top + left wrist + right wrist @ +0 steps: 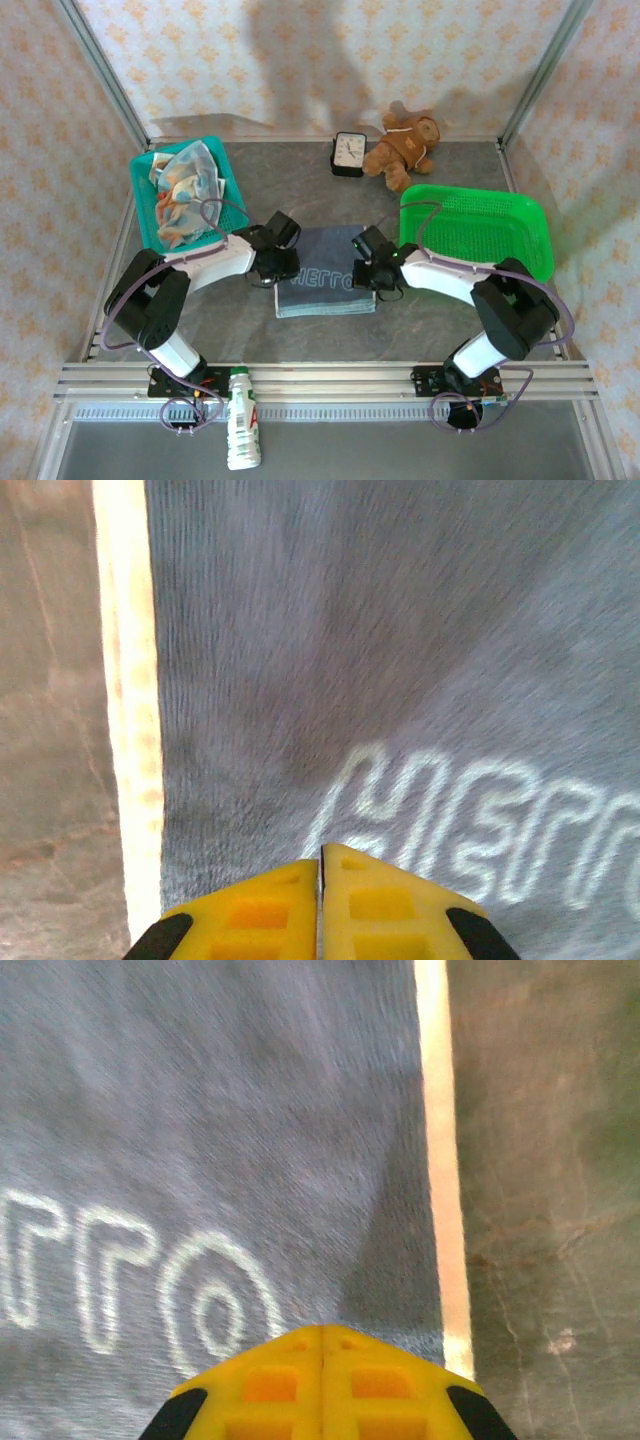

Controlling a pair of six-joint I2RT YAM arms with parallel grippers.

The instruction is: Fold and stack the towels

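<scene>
1. Both of my grippers are clenched shut: the left gripper (283, 263) over the left part of the blue-grey towel (325, 280), the right gripper (362, 272) over its right part. The towel lies flat mid-worktop (300, 190).
2. Its pale side hems (130, 730) run near each gripper, with bare worktop beyond them.
3. The teal basket (143, 205), far left, holds crumpled towels (185, 190) — the green tray (480, 230) sits to the right.

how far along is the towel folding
Early. Done: the grey towel lies flat mid-table, seemingly folded already, with layered edges along its near side. In hand: the left gripper and right gripper, both shut, sit at its left and right edges. Left: more towels lie bunched in the teal basket, and no stack is started in the green tray.
</scene>
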